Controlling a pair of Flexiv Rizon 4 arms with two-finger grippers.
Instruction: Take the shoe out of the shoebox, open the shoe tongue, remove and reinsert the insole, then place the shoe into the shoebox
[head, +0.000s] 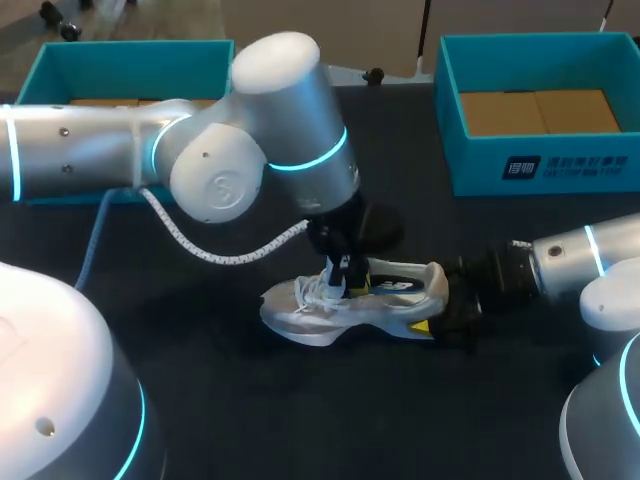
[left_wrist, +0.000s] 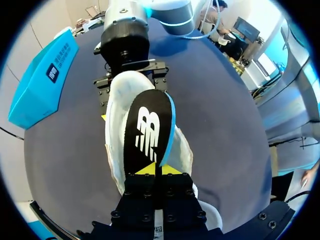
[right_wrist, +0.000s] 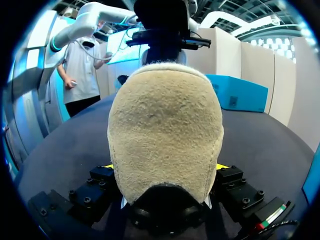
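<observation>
Two teal shoeboxes are seen on the dark table (head: 210, 400) in the head view, both open. One shoebox (head: 60, 60) stands at ten o'clock from the shoe, the other shoebox (head: 480, 165) at two o'clock, and both are well apart from it. The white shoe (head: 390, 305) is found outside the boxes, on its sole near the table's middle. Its toe is turned to nine o'clock and its heel to three o'clock.

The left gripper (head: 338, 275) is hung over the laced mouth of the shoe, its arm coming in from nine o'clock. In the left wrist view, the black insole (left_wrist: 148, 132) is seen standing partly out of the shoe's opening. Its near edge is pinched between the yellow fingertips (left_wrist: 144, 169), which are closed almost together on the thin sheet.

The right gripper (head: 462, 305) is set at the heel, at three o'clock from the shoe. In the right wrist view the tan suede heel is seen between its fingers. They are spread wide and pressed against the heel from both sides, so the shoe is clamped there
</observation>
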